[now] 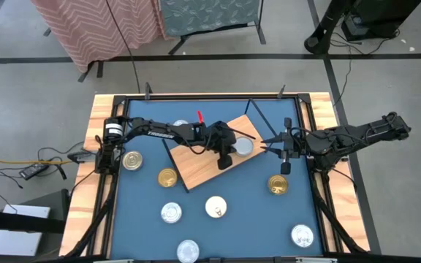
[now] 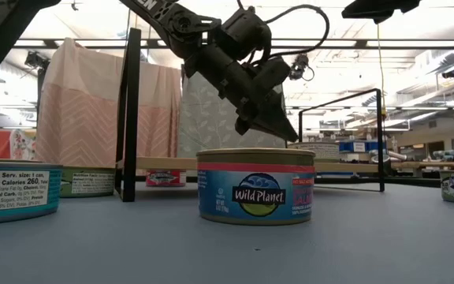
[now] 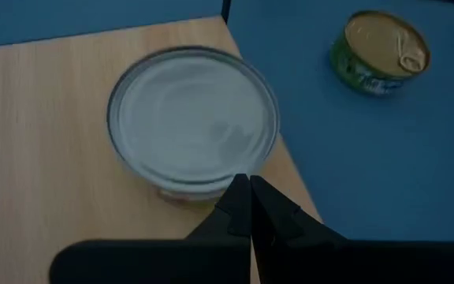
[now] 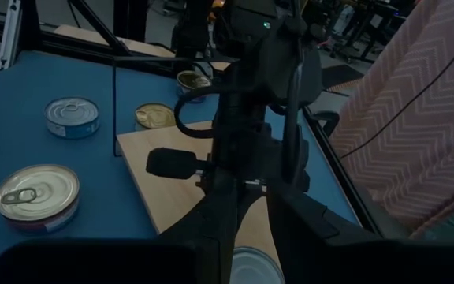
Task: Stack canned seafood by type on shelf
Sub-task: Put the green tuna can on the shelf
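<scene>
Silver-lidded round seafood tin sits alone on the light-wood shelf board; the left gripper, fingers shut and empty, hovers beside it, while loose tins dot the blue table.

Blue table: shelf, scattered tins

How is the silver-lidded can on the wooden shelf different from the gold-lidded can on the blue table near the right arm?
The silver can sits on the shelf board, near its corner; the gold can sits on the blue table. The silver can's lid looks plain and smooth, while the gold can's lid carries a pull tab. The left gripper, fingers shut, hovers beside the silver can; the right arm is near the gold can. Both are low, round and upright.
</scene>
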